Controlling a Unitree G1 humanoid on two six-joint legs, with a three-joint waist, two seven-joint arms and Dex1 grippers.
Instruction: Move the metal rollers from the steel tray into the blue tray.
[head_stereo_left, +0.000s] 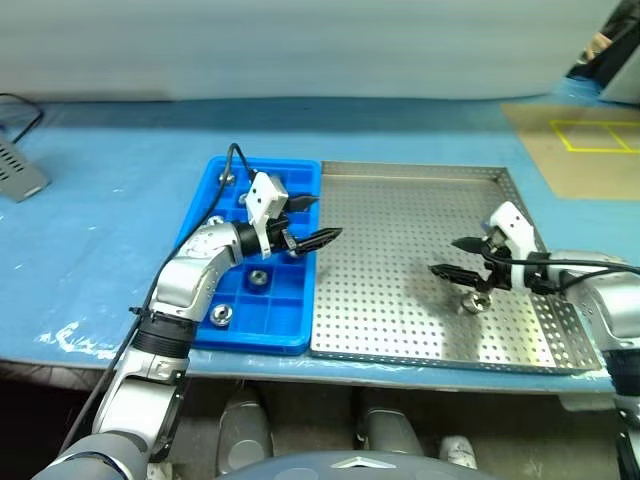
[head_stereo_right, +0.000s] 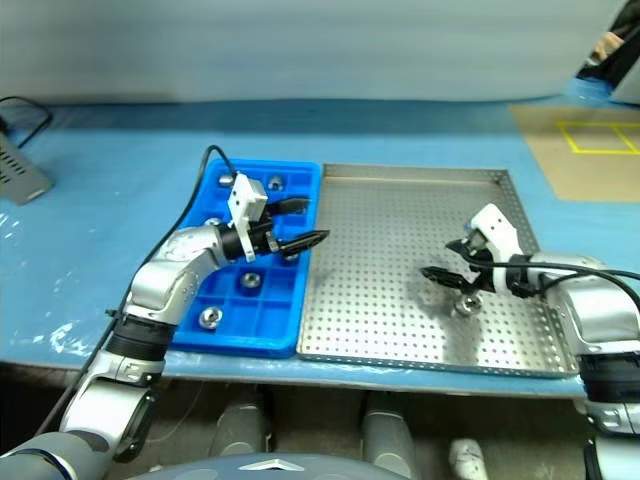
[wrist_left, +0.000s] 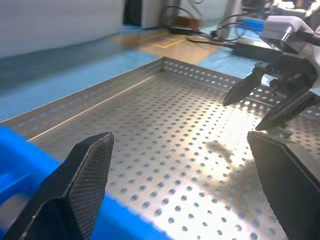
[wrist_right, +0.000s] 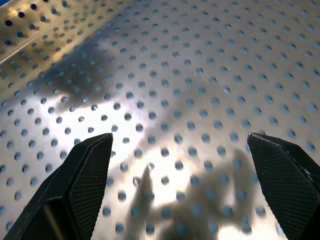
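Most of the job looks done, judging from how things lie. The blue tray (head_stereo_left: 290, 330), just left of the steel tray (head_stereo_left: 400, 215) and touching its edge, already holds several metal rollers: one in a near-left compartment (head_stereo_left: 221, 314), one toward the middle (head_stereo_left: 258, 277), and at least two more at the far end, near the tray's far-left corner (head_stereo_right: 229, 179) and further right along the far row (head_stereo_right: 275, 182); others may be hidden under the arm. On the steel tray's perforated floor a single roller (head_stereo_left: 473, 301) is visible, lying toward the near-right part. The right gripper (head_stereo_left: 456, 257) hangs just above and to the left of that roller with its two black fingers spread wide and nothing between them; the right wrist view shows bare dotted metal between the fingertips. The left gripper (head_stereo_left: 309, 222) reaches over the boundary between the two trays, pointing right, its fingers likewise spread apart and empty. What seems left is to pick up that last roller and carry it across to a free compartment of the blue tray.
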